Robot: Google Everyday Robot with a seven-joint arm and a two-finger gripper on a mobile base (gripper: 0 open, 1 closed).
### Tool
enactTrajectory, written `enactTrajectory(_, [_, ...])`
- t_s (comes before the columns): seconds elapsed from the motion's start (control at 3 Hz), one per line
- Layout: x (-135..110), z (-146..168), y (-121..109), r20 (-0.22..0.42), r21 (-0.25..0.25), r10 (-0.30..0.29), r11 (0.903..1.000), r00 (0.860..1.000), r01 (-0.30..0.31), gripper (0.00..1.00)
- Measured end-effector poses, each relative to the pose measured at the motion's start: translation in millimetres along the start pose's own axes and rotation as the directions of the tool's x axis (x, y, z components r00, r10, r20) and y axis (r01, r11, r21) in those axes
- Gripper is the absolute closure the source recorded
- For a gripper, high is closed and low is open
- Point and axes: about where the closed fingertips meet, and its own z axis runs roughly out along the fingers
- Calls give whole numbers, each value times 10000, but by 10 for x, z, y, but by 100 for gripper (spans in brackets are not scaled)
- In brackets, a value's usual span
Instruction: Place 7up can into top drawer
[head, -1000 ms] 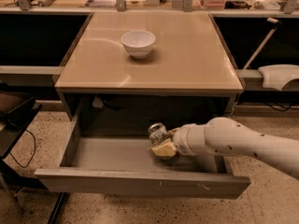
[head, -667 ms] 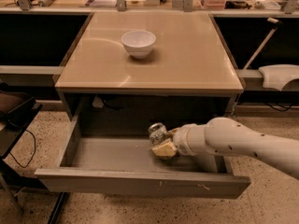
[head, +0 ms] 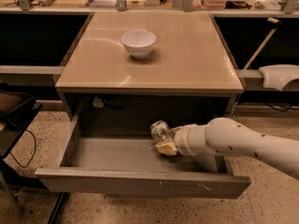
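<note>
The top drawer (head: 117,155) is pulled wide open below the tan tabletop, its grey bottom showing. The 7up can (head: 160,131) is tilted, silver top toward the upper left, inside the drawer's right half, just above the bottom. My gripper (head: 165,143) comes in from the right on a white arm and is opening at the can; a yellowish finger pad (head: 166,147) shows under the can. Whether the can touches the drawer bottom cannot be told.
A white bowl (head: 138,43) stands on the tan tabletop (head: 187,55). The drawer's front panel (head: 140,183) juts toward the camera. Dark furniture and cables (head: 18,139) are at the left. A white object (head: 279,76) lies at the right. Clutter lines the back shelf.
</note>
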Motion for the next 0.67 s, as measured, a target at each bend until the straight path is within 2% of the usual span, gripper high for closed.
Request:
enactTrajectory(0.33, [0,0,0,0,0,0,10000,10000,0,0])
enactTrajectory(0.67, [0,0,0,0,0,0,10000,10000,0,0])
